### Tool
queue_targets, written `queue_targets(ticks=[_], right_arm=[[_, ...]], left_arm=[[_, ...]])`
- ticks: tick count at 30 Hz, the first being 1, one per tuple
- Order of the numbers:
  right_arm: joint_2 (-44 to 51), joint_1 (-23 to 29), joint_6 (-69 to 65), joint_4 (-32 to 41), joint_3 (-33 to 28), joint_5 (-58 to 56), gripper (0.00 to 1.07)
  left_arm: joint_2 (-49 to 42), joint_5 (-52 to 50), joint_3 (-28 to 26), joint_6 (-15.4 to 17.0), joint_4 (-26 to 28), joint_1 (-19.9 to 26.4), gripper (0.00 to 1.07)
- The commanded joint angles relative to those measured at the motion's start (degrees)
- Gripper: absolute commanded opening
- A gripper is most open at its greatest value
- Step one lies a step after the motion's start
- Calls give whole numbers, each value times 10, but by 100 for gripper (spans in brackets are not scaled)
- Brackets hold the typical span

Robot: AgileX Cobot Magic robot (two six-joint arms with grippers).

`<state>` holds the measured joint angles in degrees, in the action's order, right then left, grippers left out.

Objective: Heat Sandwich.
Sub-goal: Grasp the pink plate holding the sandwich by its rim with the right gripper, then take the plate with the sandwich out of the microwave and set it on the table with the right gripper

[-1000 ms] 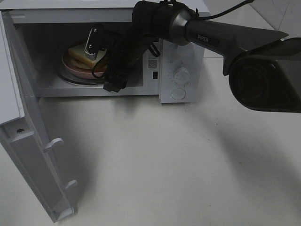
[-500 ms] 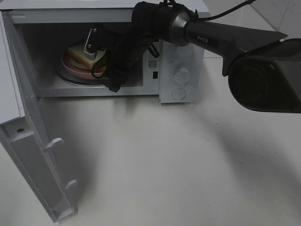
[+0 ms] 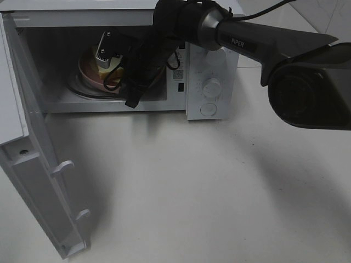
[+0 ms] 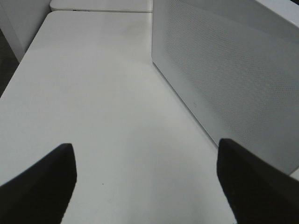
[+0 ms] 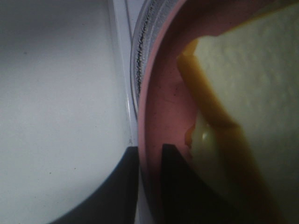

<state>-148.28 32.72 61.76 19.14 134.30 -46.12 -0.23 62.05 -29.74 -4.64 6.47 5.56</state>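
Over on the left the microwave door [image 3: 33,164] hangs wide open, and the left gripper [image 4: 145,186] sits out of the action above bare white tabletop [image 4: 103,107] beside the microwave's perforated side, jaws spread wide around nothing. Inside the microwave [image 3: 211,60], the sandwich [image 3: 93,57] sits on its pink plate [image 3: 88,74] on the glass turntable [image 3: 82,92]. The right gripper [image 5: 149,161] reaches into the cavity from the right, its jaws pinched narrow on the plate's rim.
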Motion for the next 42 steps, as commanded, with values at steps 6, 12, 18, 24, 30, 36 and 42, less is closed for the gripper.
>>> queue_targets(ticks=[6,12,18,24,30,36,42], right_arm=[[20,-5,-10,-12,1,-19,0],[30,1,-7,-14,1,-33,0],[44,20,-19,-37,0,-44,0],[55,28,-21,-43,-3,-62,0],[69,40,-29,-72,-8,-81,0],[84,57,-36,-77,-7,-94,0],[103,68,-41,-89,-11,-104,0]], left_arm=[[-10,-8,2,3,1,1,78],[-10,-8,2,3,1,1,78],[-10,-8,2,3,1,1,78],[-10,-8,2,3,1,1,78],[-10,-8,2,3,1,1,78],[-10,-8,2,3,1,1,78],[-10,-8,2,3,1,1,78]])
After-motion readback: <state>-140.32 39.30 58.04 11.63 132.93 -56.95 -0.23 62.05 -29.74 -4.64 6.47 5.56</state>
